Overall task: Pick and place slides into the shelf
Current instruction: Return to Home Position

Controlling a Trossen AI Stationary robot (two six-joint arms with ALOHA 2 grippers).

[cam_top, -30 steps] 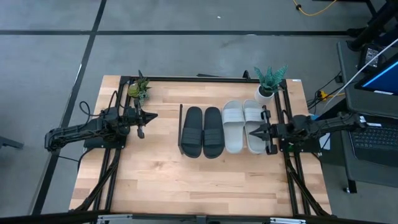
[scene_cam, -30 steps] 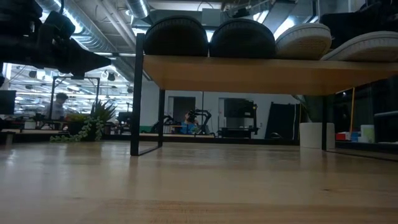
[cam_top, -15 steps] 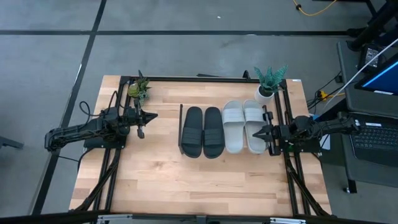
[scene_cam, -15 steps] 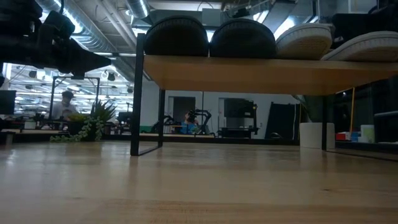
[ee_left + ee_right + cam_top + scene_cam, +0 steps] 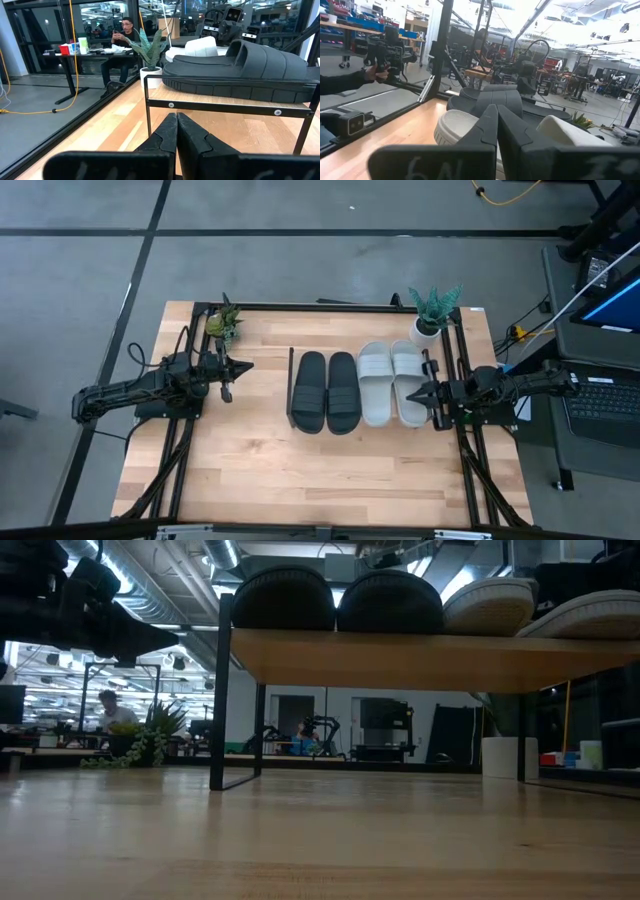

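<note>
Closure on both sides, with nothing held. Left gripper [image 5: 176, 117] pinched tip to tip, raised to about shelf height by the left edge of the tabletop [image 5: 300, 470], well apart from the shelf [image 5: 400, 660] and aimed at its near black wire end frame [image 5: 148, 100]. Right gripper [image 5: 496, 110] pressed together the same way, empty, at the table's right edge, tip over the footbed of the outermost grey slide [image 5: 408, 360] as seen from above. Contact there impossible to judge, but certainly no grip. Probably a resting pose for each arm: out to the sides, leaving the middle free.

Between them, all four slides lined up on the shelf, soles down, packed side by side to fit between the end frames. Black pair [image 5: 326, 395] toward the left arm, grey pair [image 5: 392, 395] toward the right, matched by colour rather than mixed. From table height, rounded ends of all four poking slightly past the board's front edge, none tipped or hanging off.

Farther out, a small leafy plant [image 5: 222, 323] and a white-potted plant [image 5: 430, 315] at the back corners, clear of any likely reach path. No slide off the shelf, so placing apparently complete, with only the parking of the arms to finish.
</note>
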